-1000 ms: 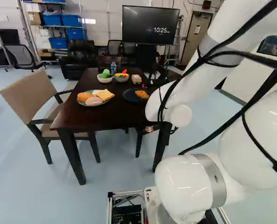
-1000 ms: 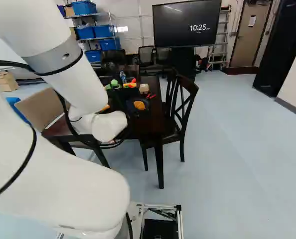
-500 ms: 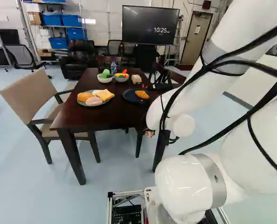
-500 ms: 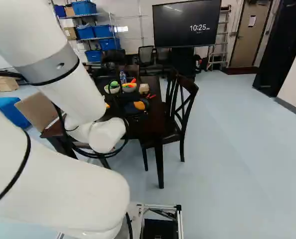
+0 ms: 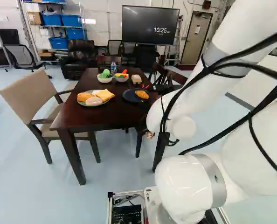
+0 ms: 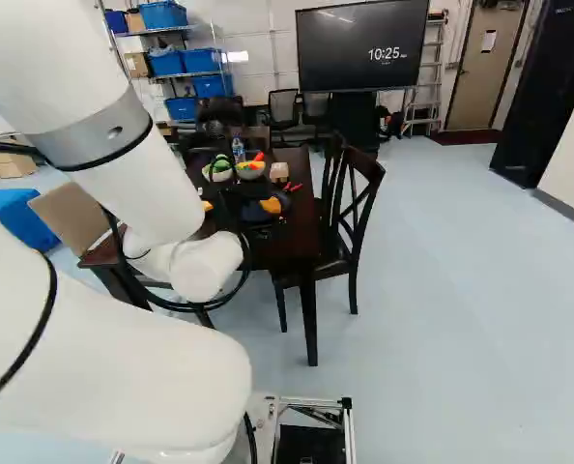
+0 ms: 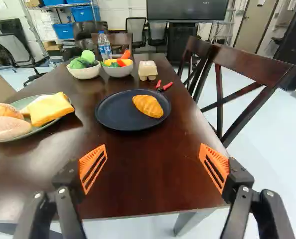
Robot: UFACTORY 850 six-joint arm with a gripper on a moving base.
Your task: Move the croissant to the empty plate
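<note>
The golden croissant (image 7: 148,105) lies on a round dark blue plate (image 7: 113,119), right of the plate's middle in the left base view; the plate holds nothing else. My gripper (image 7: 153,167) stands open in the wrist view, its orange pads wide apart and nothing between them. Plate and croissant are ahead of the fingertips, not touched. The left base view shows the same croissant (image 5: 141,94) on its plate (image 5: 129,96), while the arm's white wrist hides the gripper there. A green-rimmed plate (image 7: 13,140) beside it carries bread pieces, including a yellow slice (image 7: 49,108).
On the dark table (image 7: 138,194) beyond the plates stand two bowls (image 7: 84,72) of toy vegetables, a bottle (image 7: 104,46), an egg carton (image 7: 148,68) and a red-handled tool (image 7: 165,86). A wooden chair (image 7: 245,92) adjoins one side; a beige chair (image 5: 31,98) is opposite.
The arm has swung slightly to the right and down in the left base view, mostly during the earlier half second. The base, the croissant and the plates have stayed put.
</note>
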